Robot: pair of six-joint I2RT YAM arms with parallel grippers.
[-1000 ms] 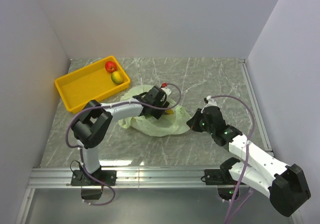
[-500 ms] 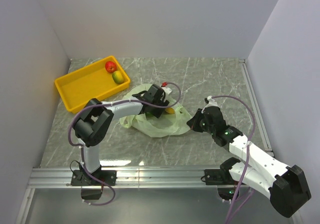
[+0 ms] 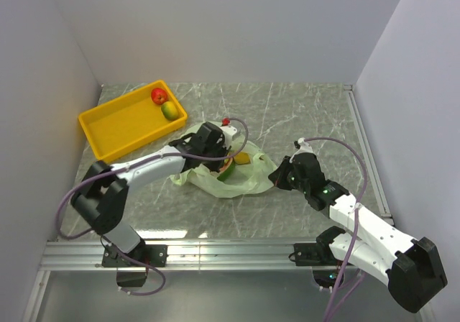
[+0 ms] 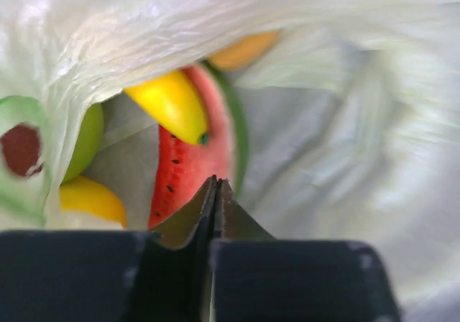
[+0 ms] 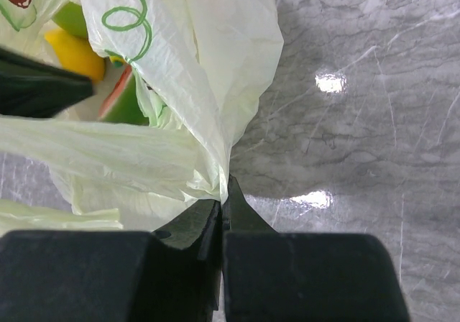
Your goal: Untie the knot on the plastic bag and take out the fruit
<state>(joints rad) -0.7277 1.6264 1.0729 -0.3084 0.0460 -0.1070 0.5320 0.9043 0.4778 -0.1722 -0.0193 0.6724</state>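
Note:
The pale green plastic bag (image 3: 237, 182) lies open on the table, and its knot is nowhere to be seen. Inside it are fruit: a red watermelon slice (image 4: 188, 171), a yellow banana (image 4: 167, 100), an orange piece (image 4: 244, 49) and a green one (image 4: 88, 139). My left gripper (image 4: 216, 180) hovers at the bag's mouth just above the watermelon slice (image 3: 228, 169), shut with nothing visible between its tips. My right gripper (image 5: 224, 182) is shut on the plastic bag's (image 5: 187, 70) right edge, low over the table (image 3: 274, 172).
A yellow tray (image 3: 115, 131) stands at the back left with a red apple (image 3: 159, 94) and a green-yellow fruit (image 3: 169, 111) in its far corner. White walls close in both sides and the back.
The left gripper has gone from open to shut and risen a little at the bag's mouth, with its elbow swinging down-left. The watermelon slice now shows. The right arm stayed put.

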